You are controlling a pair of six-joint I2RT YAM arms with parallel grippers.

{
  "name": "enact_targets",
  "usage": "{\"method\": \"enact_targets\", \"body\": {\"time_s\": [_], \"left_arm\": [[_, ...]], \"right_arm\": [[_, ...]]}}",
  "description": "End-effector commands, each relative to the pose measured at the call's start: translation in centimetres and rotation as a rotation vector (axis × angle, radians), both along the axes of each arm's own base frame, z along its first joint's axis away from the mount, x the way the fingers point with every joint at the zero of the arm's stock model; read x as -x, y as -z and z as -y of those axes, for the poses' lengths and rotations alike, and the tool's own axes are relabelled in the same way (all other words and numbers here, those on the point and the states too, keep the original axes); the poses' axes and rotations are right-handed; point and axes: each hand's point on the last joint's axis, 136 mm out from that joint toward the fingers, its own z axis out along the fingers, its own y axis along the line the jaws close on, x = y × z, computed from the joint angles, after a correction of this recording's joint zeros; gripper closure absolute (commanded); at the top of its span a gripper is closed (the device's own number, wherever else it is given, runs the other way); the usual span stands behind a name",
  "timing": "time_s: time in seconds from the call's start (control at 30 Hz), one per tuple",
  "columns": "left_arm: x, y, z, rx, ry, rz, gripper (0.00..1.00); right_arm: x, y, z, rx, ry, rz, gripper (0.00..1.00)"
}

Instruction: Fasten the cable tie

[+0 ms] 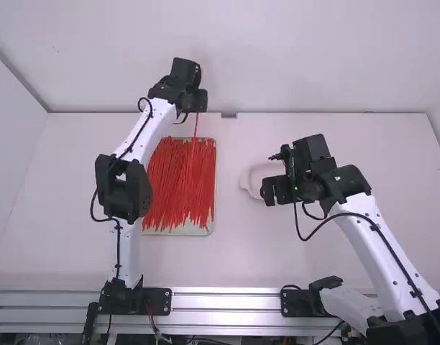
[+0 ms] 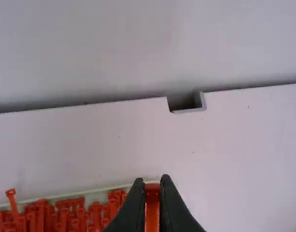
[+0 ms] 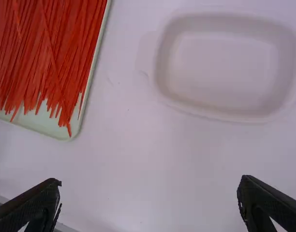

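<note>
One red cable tie is hanging from my left gripper, fingers pressing tight against it, no gap left (strap dangling over far end of tray). Pile of red ties is lying on tray below. My right gripper is hovering near white dish, fingers spread wide, gripping nothing.

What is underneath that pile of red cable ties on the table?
A flat pale tray: its rim and a corner show past the cable ties. The tray's middle is covered by them, so anything lying there cannot be seen.
</note>
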Motion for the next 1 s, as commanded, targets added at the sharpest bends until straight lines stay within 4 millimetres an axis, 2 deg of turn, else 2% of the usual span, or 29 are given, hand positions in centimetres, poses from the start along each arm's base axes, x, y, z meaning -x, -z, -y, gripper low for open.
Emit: {"method": "enact_targets", "body": {"time_s": [0.0,0.13,0.27,0.37,0.43,0.67,0.87,0.97], "left_arm": [[0.0,-1.7,-0.7,-0.017,-0.006,0.028,0.98],[0.5,-1.2,-2.6,-0.072,-0.062,-0.003,0.98],[2.1,-0.3,-2.1,-0.062,-0.035,-0.078,0.98],[2.5,-0.3,-2.4,-0.060,-0.045,-0.094,0.98],[3.1,-0.8,-2.0,-0.062,-0.036,-0.098,0.98],[4.5,-4.3,-1.6,-0.053,-0.025,-0.052,0.98],[6.4,-8.9,-1.7,-0.042,-0.024,0.016,0.98],[7.3,-10.5,-2.0,-0.037,-0.024,0.037,0.98]], "right_arm": [[-0.2,-1.4,-0.2,-0.017,-0.003,0.037,0.02],[-0.2,-1.4,-0.2,-0.016,-0.008,0.039,0.02],[-0.2,-1.5,-0.2,-0.017,-0.008,0.043,0.02],[-0.3,-1.5,-0.2,-0.019,-0.008,0.047,0.02],[-0.3,-1.5,-0.2,-0.018,-0.007,0.047,0.02],[-0.4,-1.5,0.0,-0.017,-0.002,0.047,0.02],[-0.5,-1.5,0.0,-0.015,-0.012,0.056,0.02],[-0.7,-1.7,-0.1,-0.018,-0.012,0.065,0.02]]}}
